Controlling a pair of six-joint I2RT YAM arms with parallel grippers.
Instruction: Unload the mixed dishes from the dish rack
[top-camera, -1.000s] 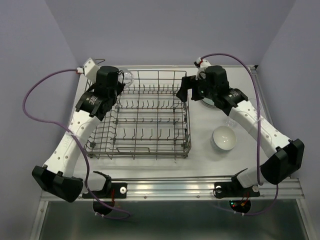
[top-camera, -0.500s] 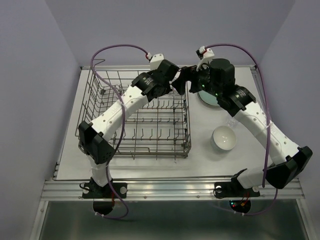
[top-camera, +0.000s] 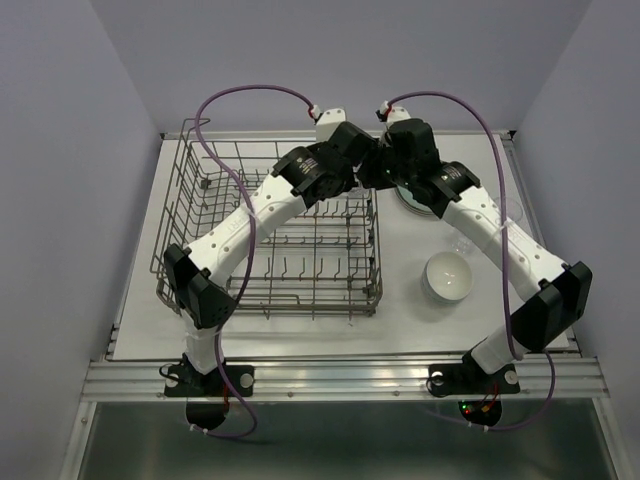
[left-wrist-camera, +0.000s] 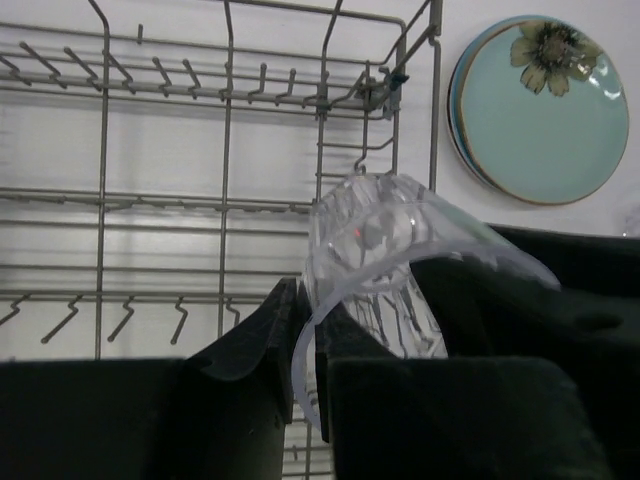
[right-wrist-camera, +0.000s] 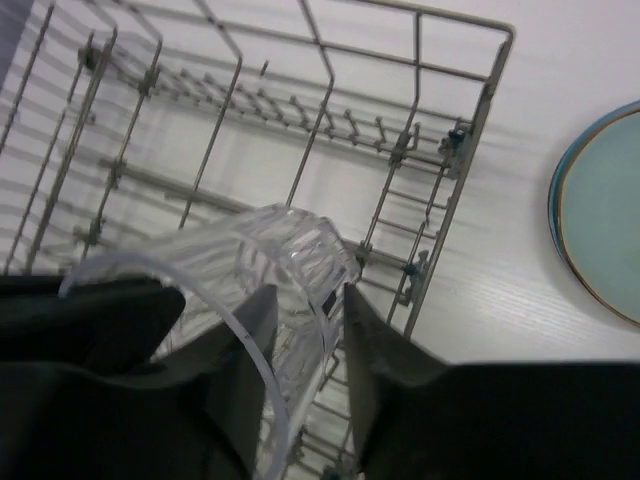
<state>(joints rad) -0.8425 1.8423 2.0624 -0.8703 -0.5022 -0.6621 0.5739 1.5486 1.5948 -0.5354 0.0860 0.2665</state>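
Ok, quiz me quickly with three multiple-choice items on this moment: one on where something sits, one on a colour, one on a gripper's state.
1. Where is the white bowl relative to the dish rack? A inside it; B on the table, right of it; C behind it.
2. The stacked plates are: A pale green; B red; C black.
3. The left gripper is: A open and empty; B out of view; C shut on the clear glass.
Answers: 1 B, the bowl stands alone on the bare tabletop. 2 A, the left wrist view shows the colour plainly. 3 C, the gripper pinches the glass wall at the rim.
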